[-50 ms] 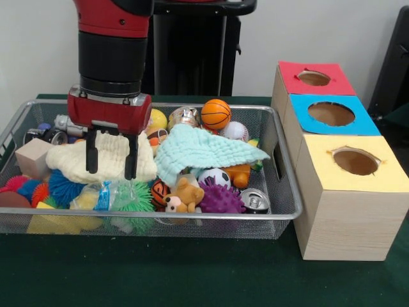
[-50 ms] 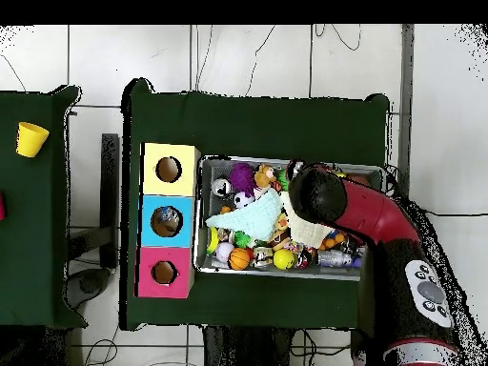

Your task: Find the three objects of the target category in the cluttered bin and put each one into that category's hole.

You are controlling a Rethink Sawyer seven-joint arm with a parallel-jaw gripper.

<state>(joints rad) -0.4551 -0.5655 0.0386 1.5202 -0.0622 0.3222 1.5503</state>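
Gripper (image 1: 112,153) is seen at the left of the front view, hanging inside the wire bin (image 1: 281,214) with its two dark fingers (image 1: 92,152) spread apart and pointed straight down, nothing pinched between them; their tips are held clear of the cream knitted cloth (image 1: 73,161) that is draped over the clutter there. Which category is wanted cannot be told from the views. Most of the small balls are found to the right of the gripper in the front view: the basketball (image 1: 216,113) at the back of the bin, the soccer ball (image 1: 214,177) half covered by the mint cloth (image 1: 204,150), and the purple spiky ball (image 1: 219,199) near the front rim. The three boxes with holes, red (image 1: 314,78), blue (image 1: 331,114) and yellow (image 1: 355,161), are stood further right on the worktop (image 1: 160,272), beyond the bin's right wall, so any carry is judged to run rightward across the bin
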